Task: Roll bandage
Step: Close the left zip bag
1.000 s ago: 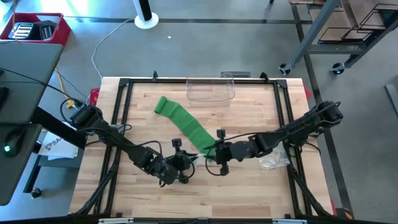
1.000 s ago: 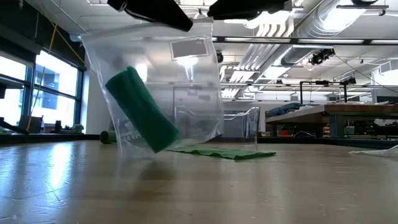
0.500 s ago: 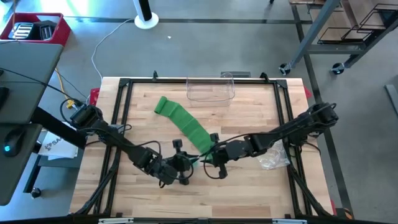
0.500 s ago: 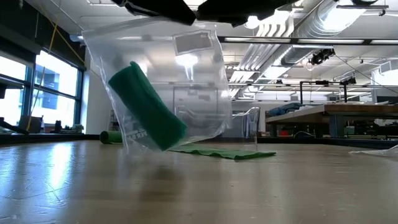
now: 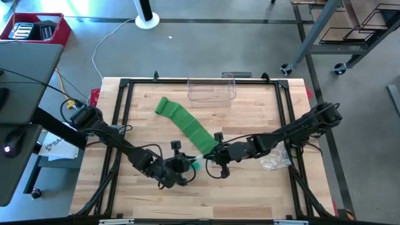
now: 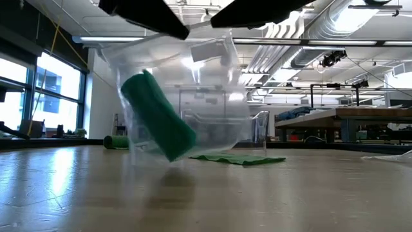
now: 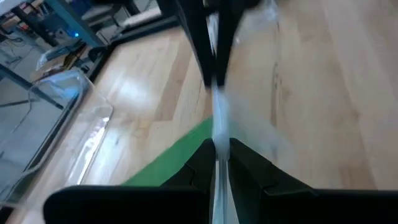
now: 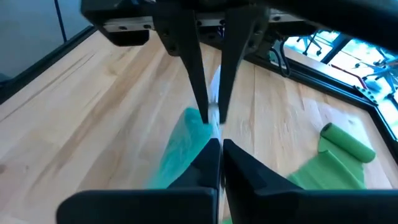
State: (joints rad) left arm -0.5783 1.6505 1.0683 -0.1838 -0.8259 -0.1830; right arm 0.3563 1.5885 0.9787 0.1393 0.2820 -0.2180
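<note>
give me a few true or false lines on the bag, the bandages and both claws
1. The bag hangs clear of the table. True.
2. A rolled green bandage sits inside the bag. True.
3. The right claw is open. False: it is shut on the bag's top edge.
4. The left claw grips the loose bandage. False: it is shut on the bag.
5. The loose bandage lies partly unrolled on the table. True.
6. The clear bin holds a bandage. False: nothing green shows in it.
</note>
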